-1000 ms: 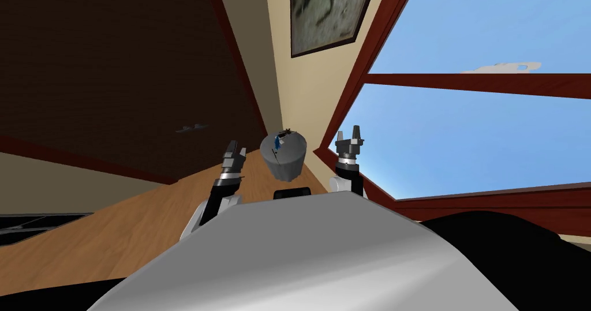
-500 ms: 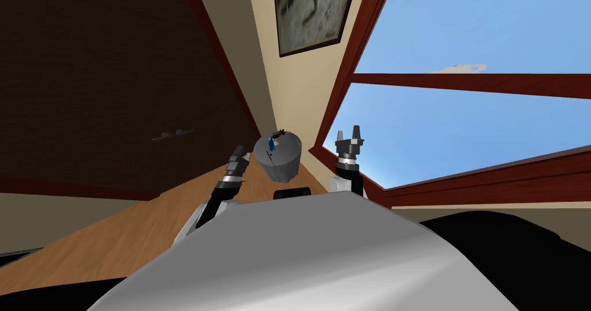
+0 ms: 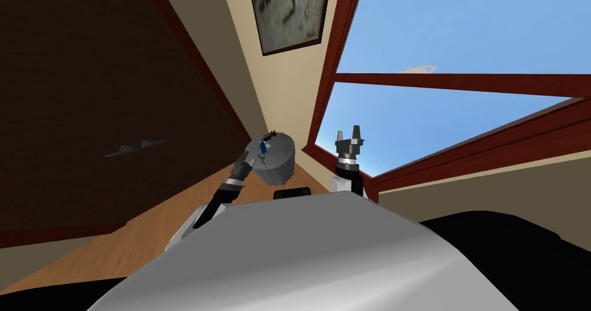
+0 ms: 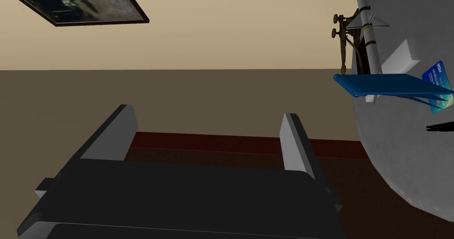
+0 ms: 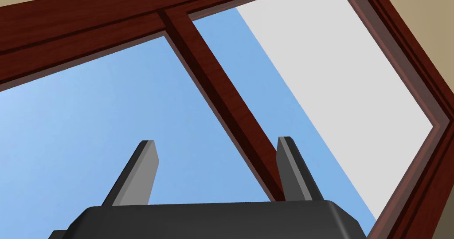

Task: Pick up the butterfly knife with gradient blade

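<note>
Black knife (image 4: 385, 84) beside left end effector (image 4: 207, 115), untouched.

Left gripper (image 4: 207, 114) fingers spread apart; just beside it, grey round top (image 4: 399, 161) carries black butterfly knife (image 4: 381, 84), white rocket (image 4: 366, 19), blue card (image 4: 439, 88).

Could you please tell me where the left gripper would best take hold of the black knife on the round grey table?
Probably the knife by its thin black handles, near the end that points to the table's rim. Their narrow shape suits the open left gripper, coming in from that rim side, clear of the white rocket and card beside it.
</note>
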Controlling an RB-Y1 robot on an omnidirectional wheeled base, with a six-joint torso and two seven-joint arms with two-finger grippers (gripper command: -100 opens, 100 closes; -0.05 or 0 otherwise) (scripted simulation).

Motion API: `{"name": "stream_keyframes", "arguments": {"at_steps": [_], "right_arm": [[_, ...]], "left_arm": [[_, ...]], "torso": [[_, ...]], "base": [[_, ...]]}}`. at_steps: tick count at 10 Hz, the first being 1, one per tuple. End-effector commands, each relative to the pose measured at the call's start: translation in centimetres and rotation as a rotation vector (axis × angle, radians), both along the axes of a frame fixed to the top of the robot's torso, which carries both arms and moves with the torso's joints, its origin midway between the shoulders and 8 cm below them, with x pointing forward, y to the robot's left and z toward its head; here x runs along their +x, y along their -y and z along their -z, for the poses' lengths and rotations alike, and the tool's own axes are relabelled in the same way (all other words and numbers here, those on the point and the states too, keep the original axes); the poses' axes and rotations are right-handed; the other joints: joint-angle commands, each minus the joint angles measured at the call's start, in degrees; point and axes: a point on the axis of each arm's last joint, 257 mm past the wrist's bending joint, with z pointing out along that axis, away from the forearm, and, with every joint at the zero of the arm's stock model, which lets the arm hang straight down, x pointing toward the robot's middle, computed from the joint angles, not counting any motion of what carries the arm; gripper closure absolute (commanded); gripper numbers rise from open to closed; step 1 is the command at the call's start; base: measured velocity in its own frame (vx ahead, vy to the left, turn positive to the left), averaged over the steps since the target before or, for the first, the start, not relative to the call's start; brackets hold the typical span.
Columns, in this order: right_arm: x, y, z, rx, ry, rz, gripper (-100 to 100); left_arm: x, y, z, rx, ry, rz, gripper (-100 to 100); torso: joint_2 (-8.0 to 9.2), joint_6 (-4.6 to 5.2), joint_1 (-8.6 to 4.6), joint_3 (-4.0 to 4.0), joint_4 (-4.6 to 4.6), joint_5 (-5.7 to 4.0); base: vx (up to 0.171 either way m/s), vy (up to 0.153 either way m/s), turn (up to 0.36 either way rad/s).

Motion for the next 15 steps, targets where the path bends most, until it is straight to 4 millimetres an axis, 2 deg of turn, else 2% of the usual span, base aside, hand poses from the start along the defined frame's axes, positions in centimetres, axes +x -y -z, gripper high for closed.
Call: {"name": "stream_keyframes", "arguments": {"at_steps": [1,2,3,4,5,6,7,8,9,10,11,12,14,15], "right_arm": [[0.0,0.0,0.0,0.0,0.0,0.0,0],[0.0,0.0,0.0,0.0,0.0,0.0,0],[0.0,0.0,0.0,0.0,0.0,0.0,0],[0.0,0.0,0.0,0.0,0.0,0.0,0],[0.0,0.0,0.0,0.0,0.0,0.0,0],[0.0,0.0,0.0,0.0,0.0,0.0,0],[0.0,0.0,0.0,0.0,0.0,0.0,0],[0.0,0.0,0.0,0.0,0.0,0.0,0],[0.0,0.0,0.0,0.0,0.0,0.0,0],[0.0,0.0,0.0,0.0,0.0,0.0,0],[0.0,0.0,0.0,0.0,0.0,0.0,0],[0.0,0.0,0.0,0.0,0.0,0.0,0],[0.0,0.0,0.0,0.0,0.0,0.0,0],[0.0,0.0,0.0,0.0,0.0,0.0,0]], "left_arm": [[-0.4,0.1,1.2,0.003,-0.038,0.02,-100],[-1.0,0.1,3.4,-0.017,-0.108,0.036,-100],[-1.0,0.1,3.5,-0.007,-0.111,0.043,-100],[-1.8,-0.1,5.7,-0.027,-0.184,0.056,-100],[-1.8,-0.1,5.8,-0.016,-0.187,0.062,-100],[-2.7,-0.4,8.1,-0.038,-0.263,0.07,-100],[-2.8,-0.5,8.2,-0.025,-0.267,0.077,-100],[-3.9,-0.8,10.5,-0.053,-0.344,0.077,-100],[-4.0,-1.0,10.6,-0.036,-0.349,0.085,-100],[-5.3,-1.4,12.9,-0.062,-0.428,0.081,-100],[-5.4,-1.7,13.0,-0.039,-0.434,0.091,-100],[-6.8,-2.3,15.3,-0.063,-0.515,0.083,-100],[-6.9,-2.6,15.3,-0.044,-0.52,0.091,-100],[-8.6,-3.5,17.5,-0.057,-0.604,0.082,-100]], "torso": [[0.0,0.0,0.0,0.0,0.0,0.0],[0.02,-0.07,0.01,0.01,0.0,0.0],[0.02,-0.01,-0.01,0.01,0.0,0.0],[0.02,-0.07,0.02,0.01,0.01,0.0],[0.01,-0.01,-0.01,0.01,0.0,0.0],[0.02,-0.08,0.02,0.01,0.01,0.0],[0.0,-0.02,0.01,0.0,0.0,0.01],[0.01,-0.07,0.02,0.01,0.0,0.0],[0.02,-0.03,0.02,0.01,0.0,0.01],[0.02,-0.09,0.04,0.01,0.01,0.0],[0.01,-0.03,0.04,0.0,0.0,0.01],[0.0,-0.08,0.04,0.0,0.0,0.01],[0.01,-0.1,0.06,0.01,0.01,0.01],[0.03,-0.12,0.02,0.02,0.01,0.0]], "base": [[0.012,0.006,-0.133],[0.013,-0.004,-0.328],[0.01,0.006,-0.155],[0.016,0.0,-0.33],[0.013,0.008,-0.162],[0.015,0.003,-0.3],[0.012,0.009,-0.195],[0.014,0.005,-0.378],[0.009,0.014,-0.177],[0.014,0.008,-0.321],[0.012,0.014,-0.186],[0.013,0.013,-0.382],[0.006,0.013,-0.084],[0.008,0.0,-0.357]]}}
